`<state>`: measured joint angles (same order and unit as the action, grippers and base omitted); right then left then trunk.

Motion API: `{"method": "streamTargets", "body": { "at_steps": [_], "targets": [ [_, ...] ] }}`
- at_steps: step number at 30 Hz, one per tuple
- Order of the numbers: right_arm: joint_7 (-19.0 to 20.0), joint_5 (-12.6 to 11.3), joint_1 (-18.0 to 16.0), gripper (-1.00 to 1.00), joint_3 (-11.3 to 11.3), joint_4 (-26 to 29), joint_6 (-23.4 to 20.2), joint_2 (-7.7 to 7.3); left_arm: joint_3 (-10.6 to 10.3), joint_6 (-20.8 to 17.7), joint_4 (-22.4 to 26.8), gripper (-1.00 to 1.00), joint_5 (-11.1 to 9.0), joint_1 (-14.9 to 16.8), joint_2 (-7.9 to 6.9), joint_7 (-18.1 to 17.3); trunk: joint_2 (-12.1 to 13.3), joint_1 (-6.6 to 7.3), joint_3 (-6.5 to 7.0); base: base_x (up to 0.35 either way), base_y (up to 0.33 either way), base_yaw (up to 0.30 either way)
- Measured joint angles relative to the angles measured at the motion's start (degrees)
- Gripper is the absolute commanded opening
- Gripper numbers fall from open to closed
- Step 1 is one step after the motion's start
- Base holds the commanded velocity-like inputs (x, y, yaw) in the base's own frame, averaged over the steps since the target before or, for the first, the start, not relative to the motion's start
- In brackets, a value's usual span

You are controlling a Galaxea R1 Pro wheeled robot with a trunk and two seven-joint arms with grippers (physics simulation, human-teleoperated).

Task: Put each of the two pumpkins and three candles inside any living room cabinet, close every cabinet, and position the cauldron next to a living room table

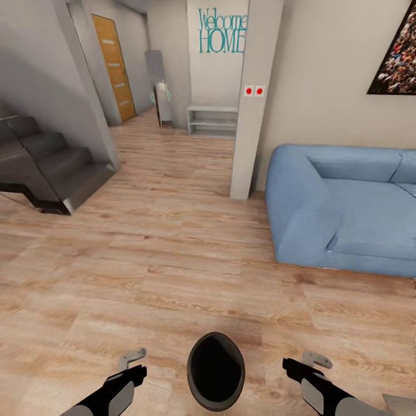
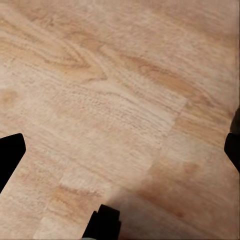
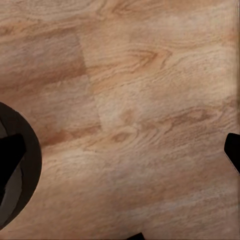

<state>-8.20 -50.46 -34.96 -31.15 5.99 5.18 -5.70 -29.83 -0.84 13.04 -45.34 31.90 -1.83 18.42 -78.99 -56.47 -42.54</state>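
A wood-plank floor [image 1: 173,260] with warm, wavy grain spreads across most of the head view. At the right a soft-looking blue sofa [image 1: 341,208] with rounded arms sits against a plain beige wall [image 1: 323,75], with a square pillar [image 1: 254,98] carrying two red dots just left of it. Dark grey stairs [image 1: 46,167] with blocky steps occupy the left edge, and an orange door [image 1: 114,66] and a low pale shelf unit [image 1: 212,119] stand in the upper part. At bottom centre the cauldron [image 1: 215,371], a matte black pot with a wide dark mouth, rests on the floor between the two arms. The left hand [image 1: 134,364] and the right hand [image 1: 300,363] hover either side of it, each empty with fingers spread wide.
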Motion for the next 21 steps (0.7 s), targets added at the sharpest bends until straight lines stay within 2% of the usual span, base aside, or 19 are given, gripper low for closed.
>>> {"method": "streamTargets", "body": {
  "at_steps": [7, 11, 15, 21],
  "targets": [
    [0.04, 0.05, 0.0, 1.0, -0.05, -0.02, 0.01, 0.01, 0.0, 0.03, 0.01, 1.0, 0.01, -0.01, -0.04, 0.04, 0.0, 0.0, -0.13, 0.315, -0.078, -0.047],
    [0.09, 0.09, 0.0, 1.0, -0.07, 0.03, 0.07, 0.01, 0.0, 0.04, 0.01, 1.0, 0.0, -0.01, -0.05, 0.04, 0.0, -0.01, -0.13, 0.267, 0.072, -0.003],
    [0.09, 0.09, 0.0, 1.0, -0.09, 0.07, 0.09, 0.01, 0.0, 0.04, 0.03, 1.0, 0.06, -0.01, -0.06, 0.06, 0.0, -0.03, -0.13, 0.094, 0.005, 0.0],
    [0.1, 0.1, -0.01, 1.0, -0.05, 0.07, 0.06, 0.01, 0.0, 0.15, 0.04, 1.0, 0.09, -0.01, -0.05, 0.08, 0.0, -0.03, -0.13, 0.013, -0.134, 0.0]
  ]
}}
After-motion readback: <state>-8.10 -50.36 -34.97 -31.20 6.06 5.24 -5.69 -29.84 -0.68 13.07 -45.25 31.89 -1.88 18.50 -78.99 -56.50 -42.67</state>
